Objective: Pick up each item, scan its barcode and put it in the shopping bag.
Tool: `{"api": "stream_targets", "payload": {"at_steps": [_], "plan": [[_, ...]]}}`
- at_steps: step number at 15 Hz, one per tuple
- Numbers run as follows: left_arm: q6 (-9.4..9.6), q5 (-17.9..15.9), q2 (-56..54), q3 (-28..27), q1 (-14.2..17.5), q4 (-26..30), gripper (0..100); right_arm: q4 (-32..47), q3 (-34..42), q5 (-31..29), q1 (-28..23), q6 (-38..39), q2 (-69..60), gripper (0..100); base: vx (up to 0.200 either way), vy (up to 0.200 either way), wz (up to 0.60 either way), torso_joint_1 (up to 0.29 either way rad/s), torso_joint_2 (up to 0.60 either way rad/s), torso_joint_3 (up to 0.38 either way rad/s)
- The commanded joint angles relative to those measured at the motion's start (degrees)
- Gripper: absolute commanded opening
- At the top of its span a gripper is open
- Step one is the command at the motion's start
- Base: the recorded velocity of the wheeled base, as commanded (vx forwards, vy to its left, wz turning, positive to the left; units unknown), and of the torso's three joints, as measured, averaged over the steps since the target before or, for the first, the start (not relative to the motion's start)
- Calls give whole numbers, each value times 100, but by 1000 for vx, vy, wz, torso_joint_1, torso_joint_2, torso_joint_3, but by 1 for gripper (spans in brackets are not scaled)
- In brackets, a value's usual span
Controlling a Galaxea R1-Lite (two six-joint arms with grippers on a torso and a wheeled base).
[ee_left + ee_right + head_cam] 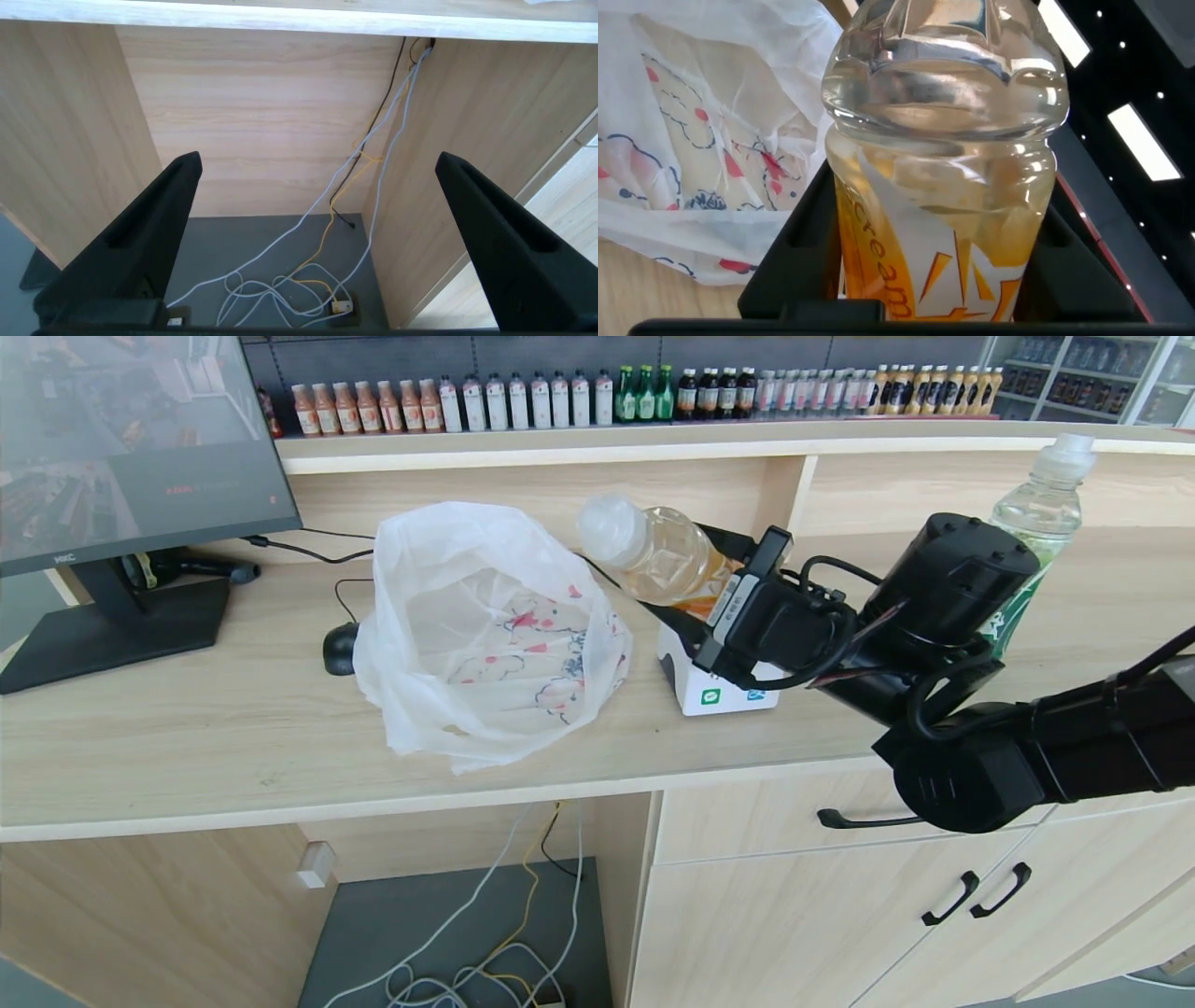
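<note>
The right claw (702,586) is clamped on a bottle of yellow drink (644,549), which is held tipped just above a small white scanner box (719,693). The white shopping bag (485,635) is stood open on the counter (187,737) close by, on the robot's left of that claw. The left claw (318,163) is held wide apart under the counter, with loose cables (308,280) seen beyond it.

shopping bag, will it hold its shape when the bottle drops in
Probably not: the shopping bag is thin, crumpled plastic, so likely floppy. It looks light and may slide when nudged. The bottle could fold its upright mouth.
</note>
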Motion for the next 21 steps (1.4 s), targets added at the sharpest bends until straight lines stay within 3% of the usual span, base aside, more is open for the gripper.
{"api": "stream_targets", "payload": {"at_steps": [1, 9, 14, 21], "plan": [[-3, 0, -2, 0, 1, -1, 100, 7, -10, -3, 4, 0, 17, 0, 0, 0, 0, 0, 0, 0], [-3, 9, -2, 0, 1, -1, 100, 7, -317, -135, 83, 150, -9, 0, 0, 0, 0, 0, 0, 0], [-3, 0, -2, 0, 1, -1, 100, -2, -405, -399, 470, 422, -211, 0, 0, 0, 0, 0, 0, 0], [-3, 0, -2, 0, 1, -1, 100, -353, -387, -935, 821, 1670, -440, 0, 0, 0, 0, 0, 0, 0]]}}
